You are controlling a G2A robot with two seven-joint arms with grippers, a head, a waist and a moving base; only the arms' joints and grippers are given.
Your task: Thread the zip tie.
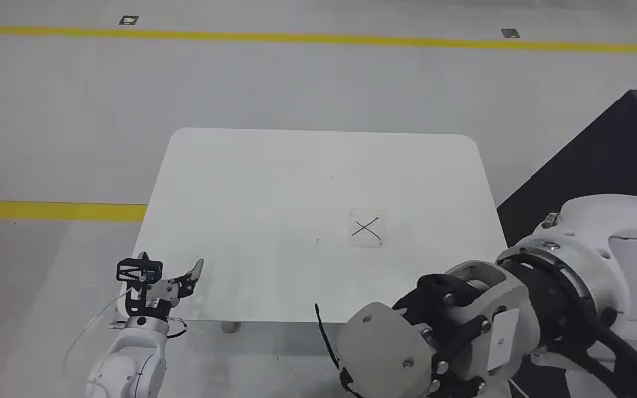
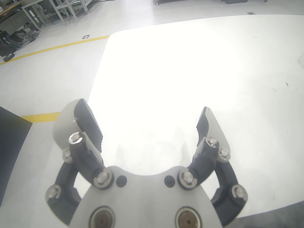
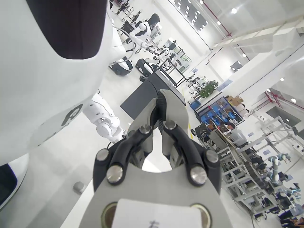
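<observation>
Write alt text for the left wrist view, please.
The left end effector is open and holds nothing, over a white table. Beyond it are a pale floor with a yellow line and metal racks.

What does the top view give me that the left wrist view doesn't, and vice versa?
Top view adds: the right arm off the near edge of the white table, with a thin black strip beside it, possibly the zip tie. Left wrist view adds: the ribbed pads close up, nothing between them, and racks across the floor. Both: the table, the open left gripper by its corner, the yellow floor line.
</observation>
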